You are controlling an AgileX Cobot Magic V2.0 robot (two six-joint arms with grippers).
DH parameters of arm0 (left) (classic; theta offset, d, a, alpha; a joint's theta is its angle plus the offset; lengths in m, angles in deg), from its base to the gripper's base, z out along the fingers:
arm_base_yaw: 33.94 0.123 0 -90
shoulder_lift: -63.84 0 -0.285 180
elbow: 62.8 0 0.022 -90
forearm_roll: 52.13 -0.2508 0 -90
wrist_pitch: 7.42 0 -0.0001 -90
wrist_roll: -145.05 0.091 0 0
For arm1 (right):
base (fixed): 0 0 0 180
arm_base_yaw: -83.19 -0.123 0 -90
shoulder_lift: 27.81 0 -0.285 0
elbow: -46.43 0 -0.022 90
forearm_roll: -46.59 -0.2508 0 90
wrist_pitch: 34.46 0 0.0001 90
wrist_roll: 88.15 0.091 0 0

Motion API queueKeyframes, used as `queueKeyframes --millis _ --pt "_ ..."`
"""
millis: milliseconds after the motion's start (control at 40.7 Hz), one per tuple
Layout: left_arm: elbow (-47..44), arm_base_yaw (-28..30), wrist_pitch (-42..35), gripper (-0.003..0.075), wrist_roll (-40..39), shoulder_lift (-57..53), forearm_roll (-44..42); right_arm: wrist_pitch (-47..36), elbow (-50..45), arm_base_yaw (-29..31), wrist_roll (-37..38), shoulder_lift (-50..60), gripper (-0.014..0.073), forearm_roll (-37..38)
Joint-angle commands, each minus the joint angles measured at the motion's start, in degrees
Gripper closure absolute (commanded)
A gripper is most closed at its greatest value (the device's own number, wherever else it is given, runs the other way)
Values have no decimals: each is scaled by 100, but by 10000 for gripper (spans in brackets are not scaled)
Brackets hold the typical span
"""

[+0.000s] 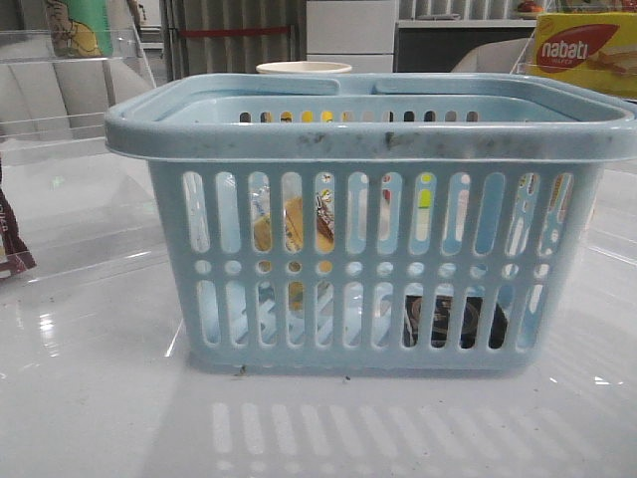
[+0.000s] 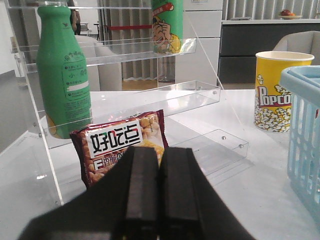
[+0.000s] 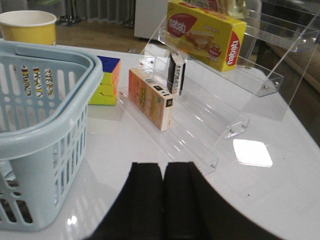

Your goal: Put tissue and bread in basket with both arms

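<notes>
Both jaws are closed and empty, left gripper and right gripper clear of the basket, where the tissue at 5 o'clock and bread at 10 o'clock already lie, so a careless swing could nudge the basket.

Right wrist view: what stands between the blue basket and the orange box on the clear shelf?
A colour cube stands between the basket and the orange box, seen in the right wrist view.
</notes>
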Motion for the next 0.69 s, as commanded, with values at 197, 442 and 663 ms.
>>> queueKeyframes --millis 197,442,663 --pt "-33 -45 -519 627 -17 -104 3 -2306 -1460 247 -6 772 566 -338" --pt "-33 -45 -519 627 -17 -104 3 -2822 -1829 247 -6 766 566 -338" --pt "-33 -45 -519 627 -17 -104 3 -2785 -1829 247 -6 766 566 -338"
